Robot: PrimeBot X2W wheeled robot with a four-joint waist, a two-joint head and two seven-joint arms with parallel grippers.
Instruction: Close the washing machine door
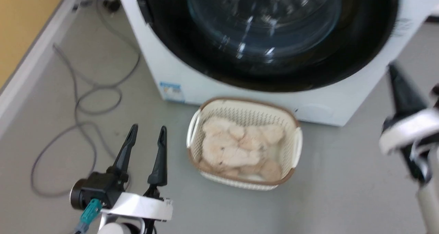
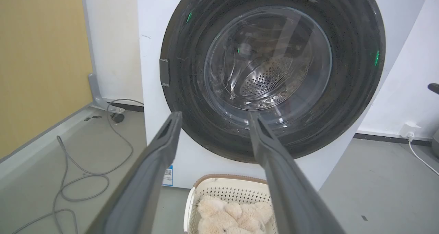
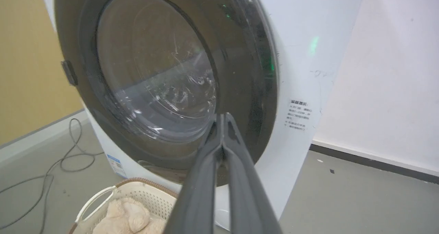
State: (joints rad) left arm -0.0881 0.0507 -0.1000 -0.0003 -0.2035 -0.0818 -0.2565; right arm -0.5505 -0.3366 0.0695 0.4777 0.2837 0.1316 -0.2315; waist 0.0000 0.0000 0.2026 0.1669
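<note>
Washing machine door (image 1: 267, 32) lies flat on the white front of the washing machine (image 1: 178, 73), and I see no gap between its black ring and the body. Through the glass, in my left wrist view, the holes of the steel drum (image 2: 264, 83) are visible. My left tool (image 1: 148, 128) is released, its two fingers well apart, and it hangs over the grey floor (image 1: 343, 186) in front of the machine, touching nothing. My right tool (image 3: 223, 119) is clenched on nothing, fingertips pressed together. In its wrist view they point at the lower right part of the ring, but I cannot tell if they touch it. A cream basket (image 1: 295, 148) with a beige plush toy (image 1: 233, 148) stands on the floor just beside the machine, below the door. A grey cable (image 1: 82, 100) lies on the floor at my left.
</note>
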